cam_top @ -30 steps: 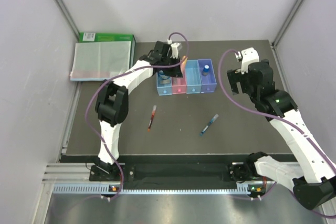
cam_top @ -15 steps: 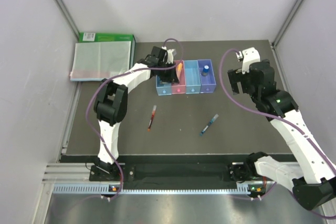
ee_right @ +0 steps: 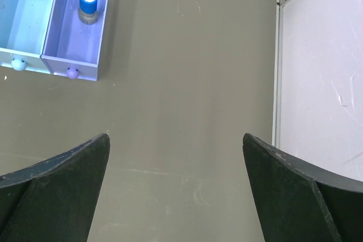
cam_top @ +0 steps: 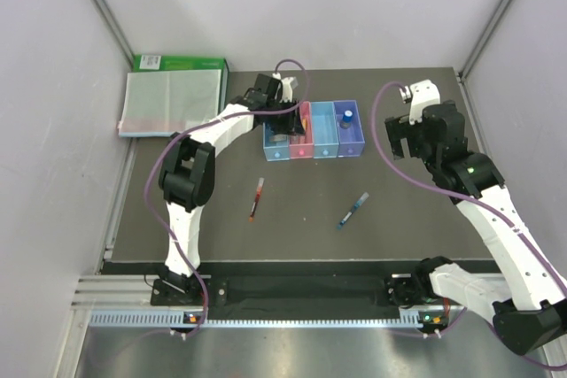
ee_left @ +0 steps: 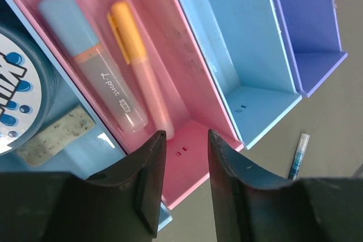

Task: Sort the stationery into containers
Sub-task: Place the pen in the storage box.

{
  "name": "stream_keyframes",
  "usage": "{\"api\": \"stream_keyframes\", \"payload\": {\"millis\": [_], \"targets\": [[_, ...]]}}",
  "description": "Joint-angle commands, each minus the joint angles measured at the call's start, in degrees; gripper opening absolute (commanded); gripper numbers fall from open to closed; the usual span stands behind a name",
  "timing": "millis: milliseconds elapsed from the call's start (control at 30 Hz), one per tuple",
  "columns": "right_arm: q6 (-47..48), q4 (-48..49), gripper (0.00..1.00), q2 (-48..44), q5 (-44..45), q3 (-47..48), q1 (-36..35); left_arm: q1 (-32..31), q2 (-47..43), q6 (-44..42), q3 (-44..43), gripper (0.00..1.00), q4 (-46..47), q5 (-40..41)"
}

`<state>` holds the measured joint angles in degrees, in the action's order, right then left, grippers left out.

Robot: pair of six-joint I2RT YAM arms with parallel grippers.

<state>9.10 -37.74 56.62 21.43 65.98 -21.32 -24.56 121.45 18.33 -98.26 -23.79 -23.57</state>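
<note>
- dark red pen & blue pen lie loose nearest me, not yet binned.
- my left gripper: jaws a narrow gap apart, holding nothing, low over the pink bin.
- orange highlighter lies in it beside the light-blue marker; like w/ like, i judge.
- my right gripper: wide open, empty, off to the side, prob. to stay clear.
- farther: blue-capped bottle in the purple bin.

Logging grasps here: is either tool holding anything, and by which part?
Nothing is held. The left tool hangs open over the pink bin where the orange highlighter lies; the right tool is open and empty.
</note>
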Motion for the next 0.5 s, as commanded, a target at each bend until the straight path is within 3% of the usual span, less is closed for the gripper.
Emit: {"api": "stream_keyframes", "payload": {"millis": [0, 467], "targets": [[-0.8, 0.5, 1.0, -0.9, -0.8, 1.9, 0.8, 0.4, 0.1, -0.6, -2.6, 0.41, 0.9, -0.3], [-1.1, 0.6, 0.99, -0.6, -1.9, 2.1, 1.0, 0.6, 0.5, -2.1, -2.6, 0.47, 0.6, 0.6]]}}
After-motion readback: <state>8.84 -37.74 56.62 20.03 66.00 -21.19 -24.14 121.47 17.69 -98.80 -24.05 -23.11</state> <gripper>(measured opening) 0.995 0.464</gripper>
